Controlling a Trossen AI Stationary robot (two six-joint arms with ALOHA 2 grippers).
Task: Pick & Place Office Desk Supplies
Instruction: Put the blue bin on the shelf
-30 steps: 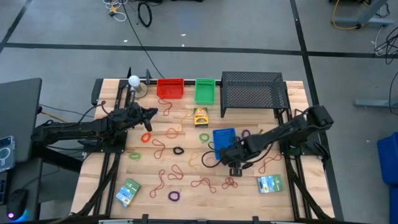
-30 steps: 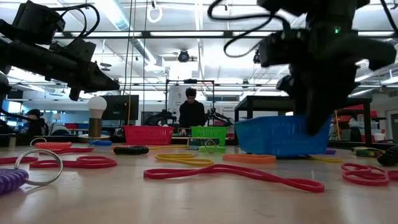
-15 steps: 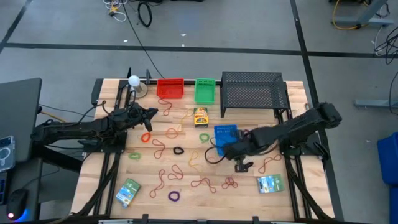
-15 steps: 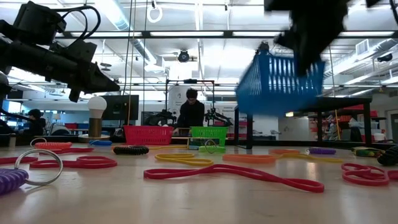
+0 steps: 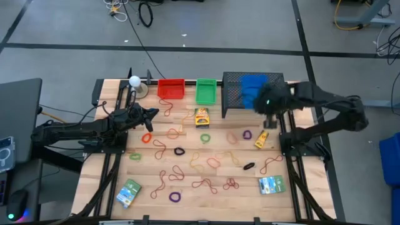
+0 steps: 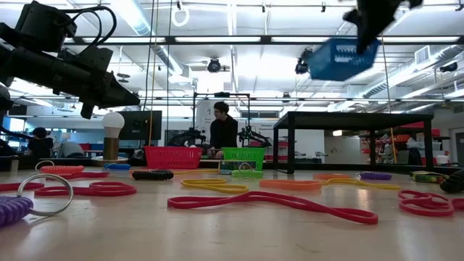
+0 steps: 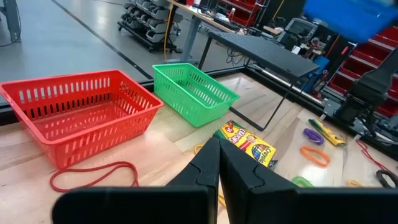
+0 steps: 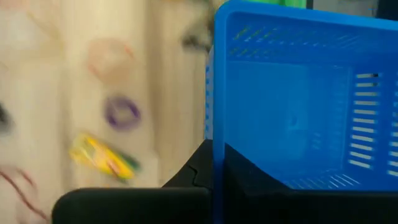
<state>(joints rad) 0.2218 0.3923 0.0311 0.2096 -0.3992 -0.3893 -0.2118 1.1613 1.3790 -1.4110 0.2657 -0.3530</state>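
Rubber bands all over the worktop, blue basket up in the air

Rubber-band loops (image 5: 164,148) in red, orange, green, purple and black are scattered over the wooden slatted worktop (image 5: 144,181), pretty much all on the near side of the black mesh metal shelf (image 5: 253,90) that stands at the far right. A yellow crayon box (image 5: 201,117) lies just left of that shelf, in front of the green plastic basket (image 5: 205,91), with the red plastic basket (image 5: 170,88) right beside the green one. A small yellow box (image 5: 261,139) lies in front of the shelf, and two green-blue packets sit at the near edge, one well left (image 5: 129,192) and one in front of the shelf (image 5: 271,184).

Right tool (image 5: 270,106) is clenched on the rim of a blue plastic slotted basket (image 5: 252,89), holding it tilted in the air above the shelf; low view shows it way up near the ceiling lights. Left tool (image 5: 152,114) is pinched shut with nothing in it, hovering well left of the shelf, near the red basket.
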